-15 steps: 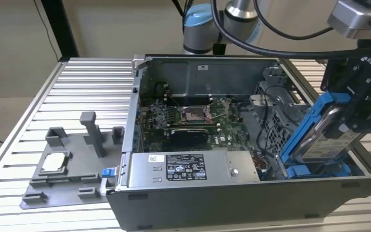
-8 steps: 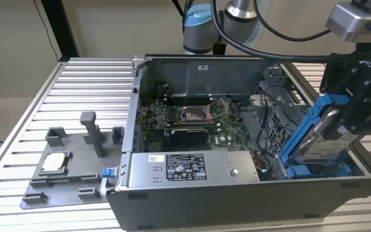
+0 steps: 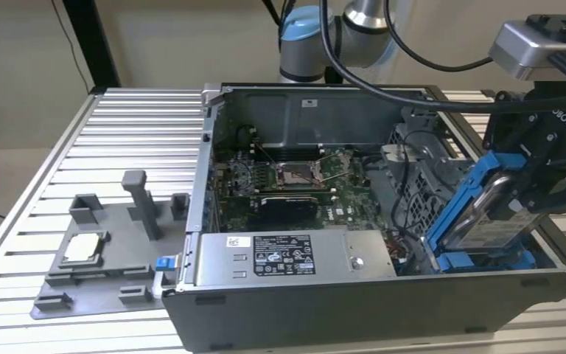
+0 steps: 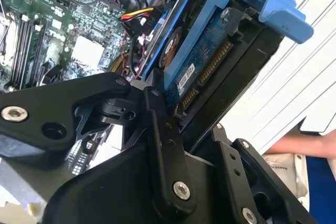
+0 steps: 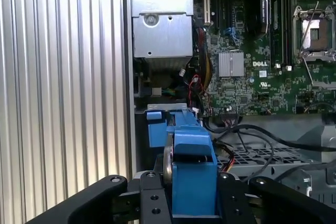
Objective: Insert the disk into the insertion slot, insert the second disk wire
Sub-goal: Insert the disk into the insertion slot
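Observation:
My gripper (image 3: pixel 524 195) is shut on the disk (image 3: pixel 485 214), a silver-grey drive in a bright blue carrier. I hold it tilted on edge over the end of the open computer case at the exterior view's right. Its lower end sits at the blue fittings (image 3: pixel 480 259) of the insertion slot, beside the grey perforated drive cage (image 3: pixel 423 188). In the first wrist view the black fingers (image 5: pixel 152 203) flank the disk (image 5: pixel 191 163) above the slot (image 5: pixel 157 127). The second wrist view shows the disk (image 4: pixel 197 61) with its connector edge. Black cables (image 5: pixel 252 129) cross the cage; which is the second disk wire I cannot tell.
A silver power supply box (image 3: pixel 293 254) with a black label fills the case's front. The motherboard (image 3: pixel 283 177) lies behind it. A grey fixture plate (image 3: pixel 106 251) with posts stands on the ribbed table at the exterior view's left. A person's arm (image 4: pixel 294 148) shows beside the case.

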You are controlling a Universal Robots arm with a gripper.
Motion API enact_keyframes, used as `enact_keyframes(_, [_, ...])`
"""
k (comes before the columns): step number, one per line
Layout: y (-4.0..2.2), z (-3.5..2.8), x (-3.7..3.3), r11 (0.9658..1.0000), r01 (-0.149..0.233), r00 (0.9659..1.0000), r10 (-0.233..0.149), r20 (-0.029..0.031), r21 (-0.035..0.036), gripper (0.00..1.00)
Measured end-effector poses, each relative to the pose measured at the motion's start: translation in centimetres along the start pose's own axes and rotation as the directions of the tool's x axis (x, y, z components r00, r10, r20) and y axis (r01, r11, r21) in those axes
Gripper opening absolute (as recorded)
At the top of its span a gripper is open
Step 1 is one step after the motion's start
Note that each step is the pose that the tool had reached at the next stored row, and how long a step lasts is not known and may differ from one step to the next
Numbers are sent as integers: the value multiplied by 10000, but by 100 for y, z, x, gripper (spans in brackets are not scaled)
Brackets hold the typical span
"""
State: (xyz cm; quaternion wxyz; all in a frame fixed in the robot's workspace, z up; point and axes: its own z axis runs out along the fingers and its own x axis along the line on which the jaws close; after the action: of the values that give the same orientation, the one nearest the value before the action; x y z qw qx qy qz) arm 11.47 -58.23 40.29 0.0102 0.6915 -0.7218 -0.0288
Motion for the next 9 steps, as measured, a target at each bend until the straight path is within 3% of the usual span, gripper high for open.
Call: enact_keyframes(9, [0,3,1,10000,-1,10000,1,1,-7,0])
